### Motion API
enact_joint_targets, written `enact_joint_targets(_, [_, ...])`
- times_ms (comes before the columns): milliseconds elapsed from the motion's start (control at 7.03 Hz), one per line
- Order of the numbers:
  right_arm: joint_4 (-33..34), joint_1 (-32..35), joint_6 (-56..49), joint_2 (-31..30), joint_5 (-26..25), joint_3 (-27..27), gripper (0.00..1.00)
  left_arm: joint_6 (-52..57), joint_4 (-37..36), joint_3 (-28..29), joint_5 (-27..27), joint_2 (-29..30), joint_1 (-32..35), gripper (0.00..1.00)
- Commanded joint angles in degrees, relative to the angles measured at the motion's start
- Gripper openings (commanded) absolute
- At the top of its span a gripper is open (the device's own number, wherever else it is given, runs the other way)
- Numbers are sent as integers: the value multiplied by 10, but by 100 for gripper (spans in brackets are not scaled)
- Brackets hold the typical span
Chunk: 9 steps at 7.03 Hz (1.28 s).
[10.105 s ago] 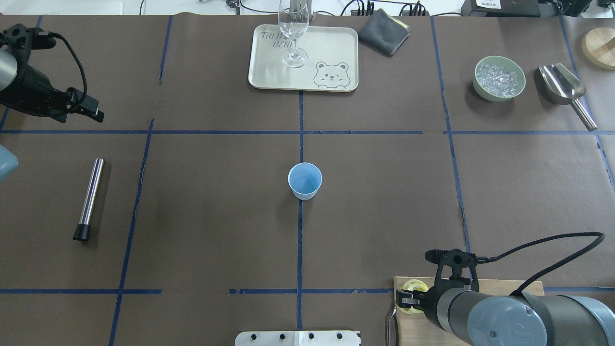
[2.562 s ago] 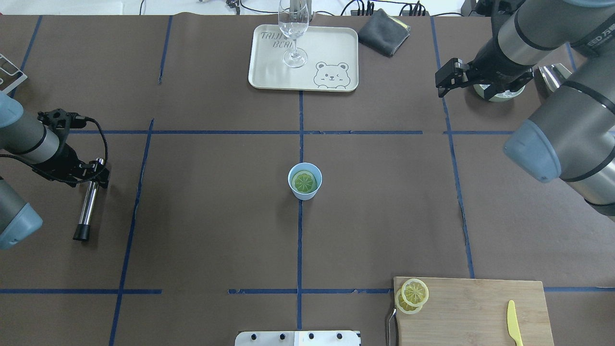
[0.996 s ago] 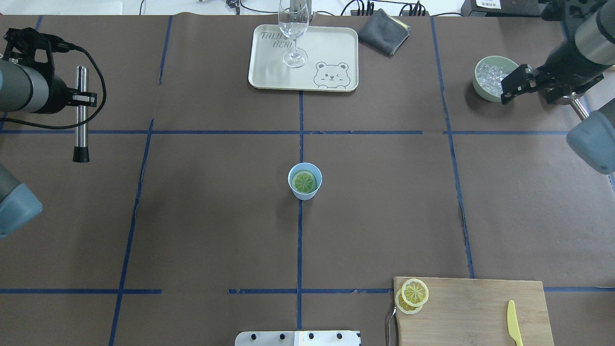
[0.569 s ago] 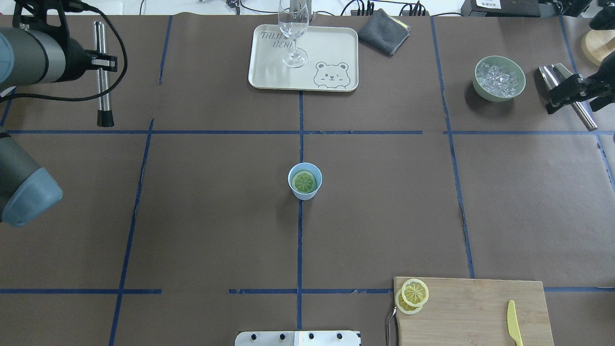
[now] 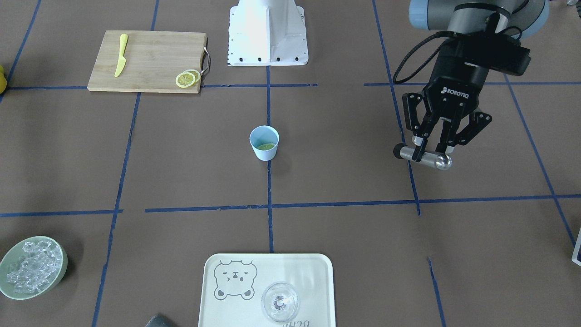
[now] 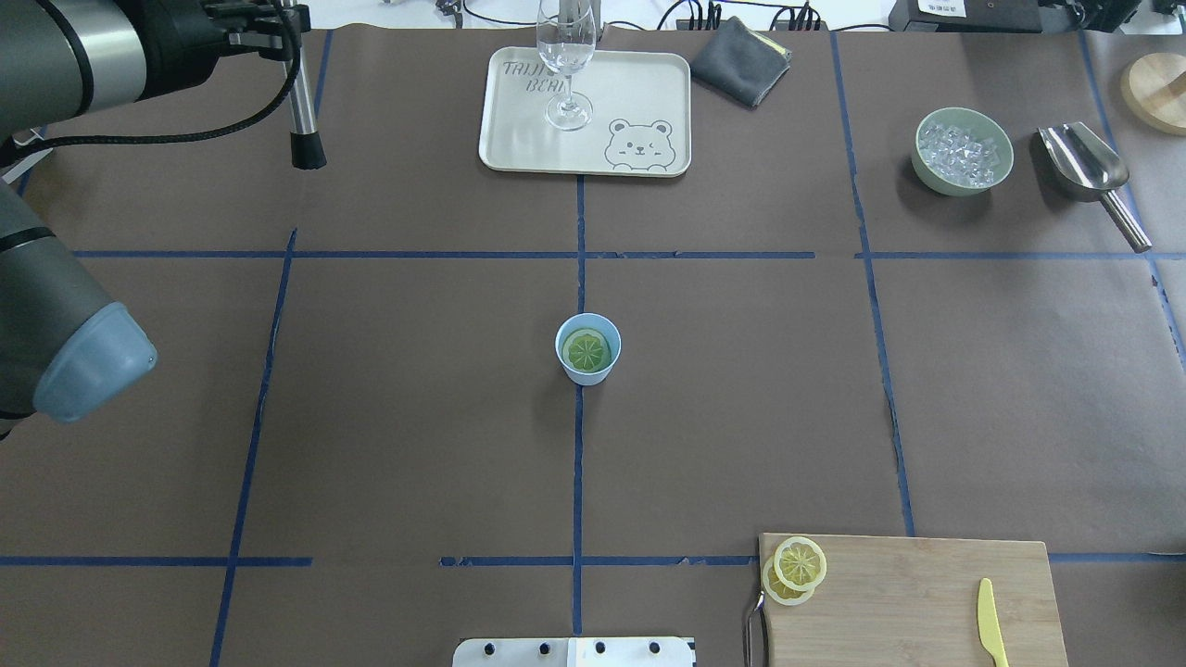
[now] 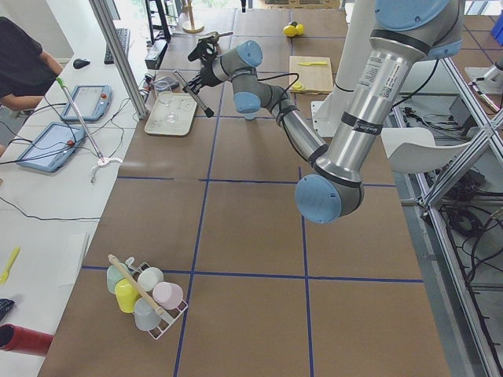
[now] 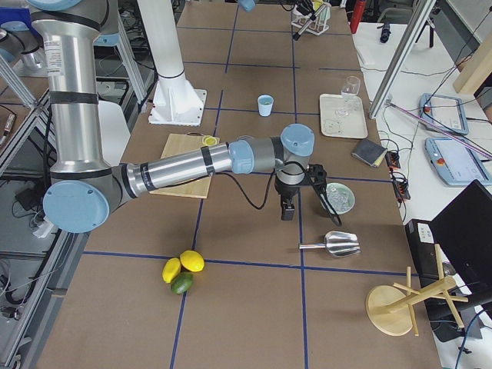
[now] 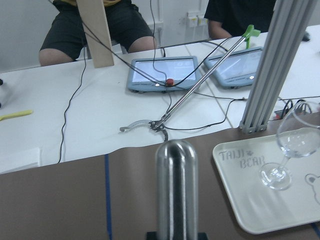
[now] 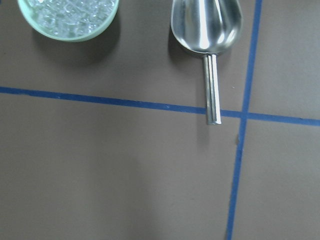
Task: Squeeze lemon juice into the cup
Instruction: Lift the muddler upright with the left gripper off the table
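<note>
The pale blue cup [image 6: 601, 366] stands at the table's middle, also in the front view [image 5: 263, 152]. A lemon slice [image 6: 586, 350] lies flat inside it [image 5: 267, 146]. Two more lemon slices [image 6: 800, 563] lie on the cutting board's corner. My left gripper [image 5: 430, 152] is shut on a metal rod with a black tip [image 6: 302, 102], held above the table far left of the cup. The rod's round end stands in the middle of the left wrist view [image 9: 176, 190]. My right gripper shows only in the right side view [image 8: 286, 206], near the ice bowl; it is open.
A tray [image 6: 649, 102] with a wine glass [image 6: 565, 56] is at the far middle. A grey cloth [image 6: 741, 60], a green bowl of ice [image 6: 962, 151] and a metal scoop [image 6: 1084, 162] are at the far right. The cutting board [image 6: 908, 593] holds a yellow knife [image 6: 991, 621].
My left gripper has carried the rod to the right and farther across the table. My right arm has moved out of the overhead view, uncovering the scoop.
</note>
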State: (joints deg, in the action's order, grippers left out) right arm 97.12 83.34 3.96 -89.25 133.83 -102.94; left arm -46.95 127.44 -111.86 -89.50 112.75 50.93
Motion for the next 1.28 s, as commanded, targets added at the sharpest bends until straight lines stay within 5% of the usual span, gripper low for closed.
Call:
enact_joint_targets(0, [0, 79, -142, -15, 10, 74, 100, -1, 107, 1, 0, 0, -14, 0])
enact_joint_targets(427, [-1, 97, -142, -5, 33, 71, 100, 3, 204, 8, 6, 7, -59, 0])
enact_joint_targets(854, [-1, 97, -77, 1, 33, 70, 100, 10, 243, 14, 315, 12, -213, 0])
enact_joint_targets(1139, [-1, 97, -77, -1, 34, 70, 100, 20, 286, 15, 385, 7, -272, 0])
